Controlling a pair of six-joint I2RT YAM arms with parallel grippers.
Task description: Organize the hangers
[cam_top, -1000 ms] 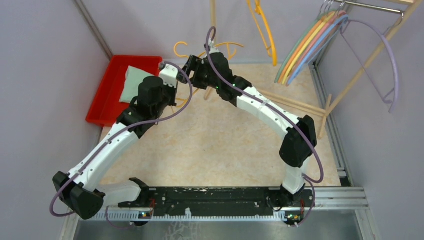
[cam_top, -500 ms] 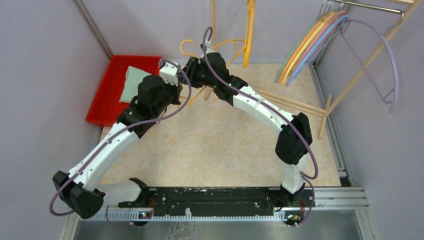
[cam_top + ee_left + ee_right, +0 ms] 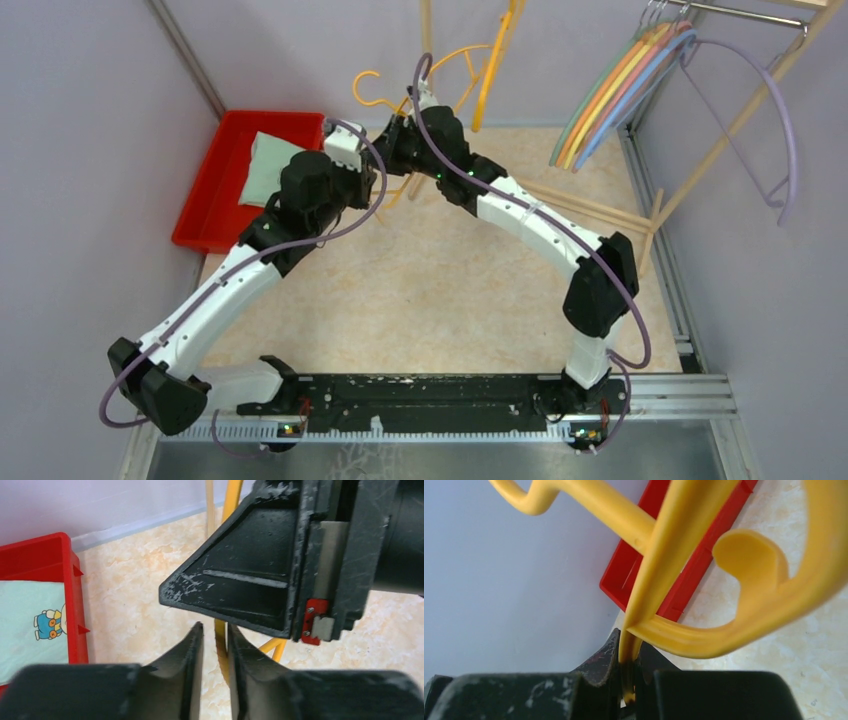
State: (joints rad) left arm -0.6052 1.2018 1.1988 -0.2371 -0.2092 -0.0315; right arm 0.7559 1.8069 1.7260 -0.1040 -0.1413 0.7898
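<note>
Now right hand clamped on yellow hanger, left hand loosened, slightly parted around it, seemingly released.

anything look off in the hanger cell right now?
Lavender hanger hangs alone at the rack's right end, apart from the bunched hangers. The yellow hanger pinched in the right gripper is mid-handling, not odd.

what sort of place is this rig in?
Probably a lab test cell, not a home: plain partition walls box in the table, with a staged wooden rack of hangers and a red bin.
</note>
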